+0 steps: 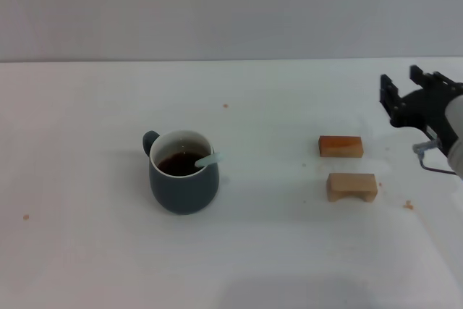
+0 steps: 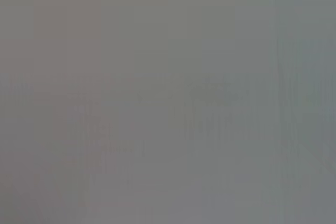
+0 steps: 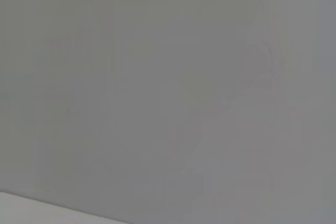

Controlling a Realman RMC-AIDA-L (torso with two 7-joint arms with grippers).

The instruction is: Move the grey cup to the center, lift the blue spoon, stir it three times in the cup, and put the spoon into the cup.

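The grey cup (image 1: pixel 183 179) stands on the white table (image 1: pixel 289 251), left of the middle, with its handle to the back left and dark brown liquid inside. The blue spoon (image 1: pixel 208 159) sits in the cup, its pale handle leaning on the right rim and its bowl hidden in the liquid. My right gripper (image 1: pixel 405 90) is at the far right edge, raised above the table, open and empty, far from the cup. My left gripper is out of view. Both wrist views show only a blank grey surface.
Two small wooden blocks lie right of the cup: an orange-brown block (image 1: pixel 340 146) and a pale block (image 1: pixel 351 187) just in front of it. A few small brown specks (image 1: pixel 408 205) dot the table.
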